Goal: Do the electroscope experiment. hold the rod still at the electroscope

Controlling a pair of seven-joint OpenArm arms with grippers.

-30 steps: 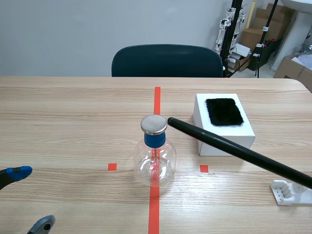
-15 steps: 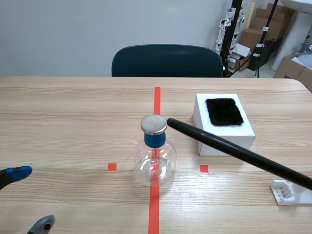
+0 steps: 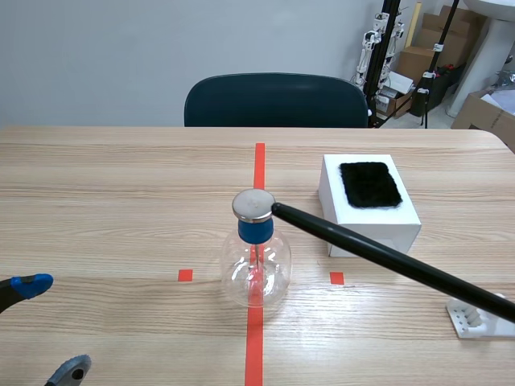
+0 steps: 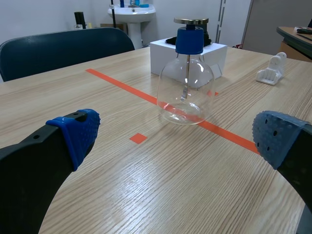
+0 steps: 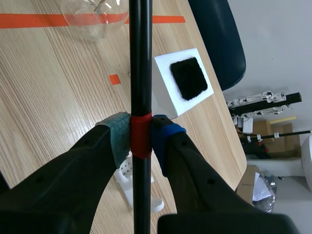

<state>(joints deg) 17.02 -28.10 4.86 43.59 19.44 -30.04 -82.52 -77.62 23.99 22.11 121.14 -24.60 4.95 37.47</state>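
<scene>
Black rod [image 3: 378, 256] tip sits at electroscope [image 3: 256, 269] cap edge.

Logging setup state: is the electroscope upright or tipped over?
Upright. The electroscope stands on its glass base, blue neck and metal disc straight above.

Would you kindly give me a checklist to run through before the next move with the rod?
1. Right hand shut on rod: ok.
2. Rod tip at the cap of the electroscope: ok.
3. Electroscope upright on the tape line: ok.
4. Left hand open, away from the electroscope: ok.
5. Rod charged: cannot tell.
</scene>
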